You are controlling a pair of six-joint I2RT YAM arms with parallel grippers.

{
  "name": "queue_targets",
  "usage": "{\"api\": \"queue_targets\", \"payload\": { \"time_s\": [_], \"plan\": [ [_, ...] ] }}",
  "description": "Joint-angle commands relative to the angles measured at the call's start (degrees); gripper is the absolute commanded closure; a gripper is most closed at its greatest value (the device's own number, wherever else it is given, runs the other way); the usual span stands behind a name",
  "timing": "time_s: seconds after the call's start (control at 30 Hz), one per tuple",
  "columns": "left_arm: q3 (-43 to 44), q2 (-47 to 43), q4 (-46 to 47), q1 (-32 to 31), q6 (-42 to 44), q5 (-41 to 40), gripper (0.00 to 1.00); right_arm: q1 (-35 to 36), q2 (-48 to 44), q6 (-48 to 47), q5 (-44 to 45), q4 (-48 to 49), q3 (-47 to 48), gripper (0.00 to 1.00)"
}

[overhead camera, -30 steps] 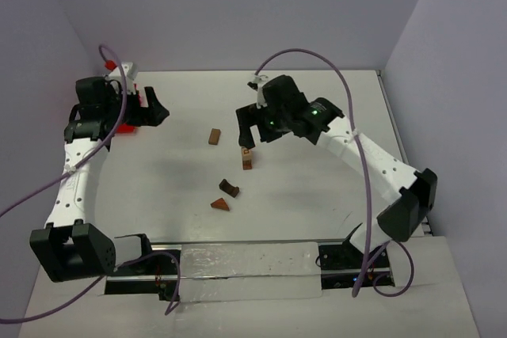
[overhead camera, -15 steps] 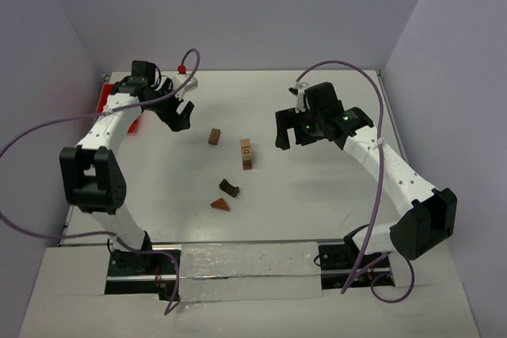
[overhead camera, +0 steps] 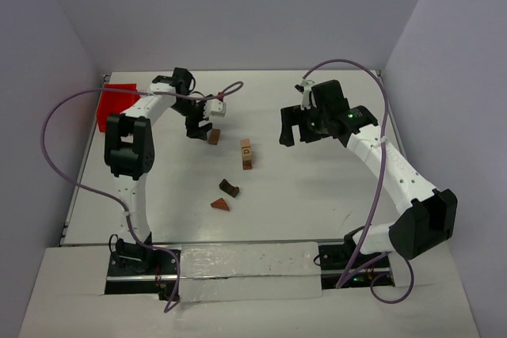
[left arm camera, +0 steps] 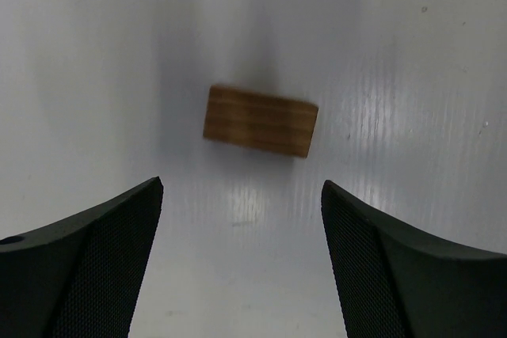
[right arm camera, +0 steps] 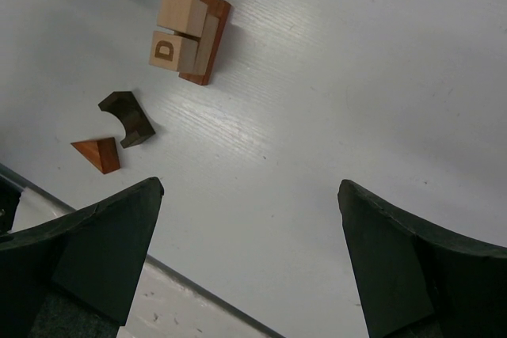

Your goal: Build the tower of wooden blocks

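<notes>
The wood block tower (overhead camera: 247,153) is a short stack in the middle of the table: pale cubes, one marked D, against a reddish-brown cuboid (right arm camera: 205,37). A loose tan-brown cuboid (left arm camera: 260,119) lies flat to its left (overhead camera: 214,137). My left gripper (left arm camera: 242,186) hovers open just short of this cuboid, nothing between its fingers (overhead camera: 198,128). A dark arch block (overhead camera: 230,187) and a reddish wedge (overhead camera: 220,204) lie nearer the arms, also seen as the arch (right arm camera: 127,116) and the wedge (right arm camera: 98,153). My right gripper (right arm camera: 249,184) is open and empty, right of the tower (overhead camera: 295,134).
A red plastic tray (overhead camera: 117,104) stands at the far left edge of the table. Purple cables loop over both arms. A strip of silver tape (overhead camera: 245,263) runs along the near edge between the arm bases. Grey walls close in the back and sides.
The left arm swung from the red tray to the loose cuboid left of the tower, its jaws narrowing slightly. The right gripper drew back to the right, away from the tower.
</notes>
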Motion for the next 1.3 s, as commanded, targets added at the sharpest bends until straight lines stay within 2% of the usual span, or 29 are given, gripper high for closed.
{"api": "queue_targets", "payload": {
  "time_s": [0.0, 0.27, 0.43, 0.57, 0.67, 0.77, 0.87, 0.97, 1.1, 1.27],
  "plan": [
    [3.1, 3.25, -2.65, -2.13, 7.53, 4.11, 0.13, -0.6, 0.88, -1.2, -0.94, 0.46, 0.43, 0.0],
    [5.33, 8.01, -5.4, -3.88, 10.2, 2.6, 0.13, -1.14, 2.72, -1.52, -1.62, 0.07, 1.13, 0.0],
    [2.55, 7.88, -3.62, -3.98, 9.93, 1.81, 0.13, -1.52, 3.75, -1.37, -2.26, -0.09, 1.65, 0.0],
    [2.25, 8.49, -4.34, -4.07, 10.41, 1.25, 0.18, -1.69, 4.36, -1.29, -2.47, -0.27, 2.03, 0.0],
    [2.39, 8.24, -5.58, -4.24, 10.32, 1.73, 0.37, -1.71, 4.31, -1.22, -2.39, -0.19, 1.96, 0.0],
    [0.64, 5.67, -4.29, -4.3, 8.74, 3.27, 0.48, -1.74, 3.98, -1.16, -2.43, -0.19, 1.96, 0.0],
    [-1.22, 1.16, -3.39, -4.73, 4.77, 5.95, 0.56, -1.7, 3.27, -1.11, -2.38, -0.27, 1.87, 0.0],
    [-0.64, -2.61, -3.55, -5.57, -3.22, 6.97, 0.67, -1.78, 2.21, -1.11, -1.94, -0.19, 1.8, 0.0],
    [0.17, -10.12, -2.07, -6.8, -20.99, 7.27, 0.79, -2.24, 1.24, -1.02, -1.68, -0.14, 1.6, 0.0],
    [-6.14, -21.79, 4.09, -9.47, -33.6, 6.45, 0.81, -2.79, 1.04, -0.97, -1.79, 0.05, 1.73, 0.0]
  ]
}}
